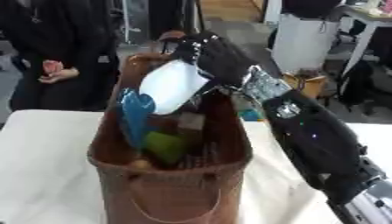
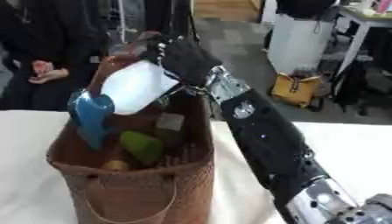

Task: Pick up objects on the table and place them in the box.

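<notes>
A white, smooth, rounded object (image 1: pixel 170 85) hangs over the open mouth of the brown woven basket (image 1: pixel 172 188) (the "box" of the task, by the look of it), its lower end already dipping below the rim. The right robot hand (image 1: pixel 201 54) has its fingers curled round the object's upper end, reaching in from the right with the arm stretched above the basket. Inside lie a green piece and a small brownish box (image 1: pixel 190 121), so several items seem already stowed. What remains, I judge, is to let this white one drop in. The pale surface (image 1: pixel 46 166) around the basket shows nothing else waiting. The left robot hand is out of view.
</notes>
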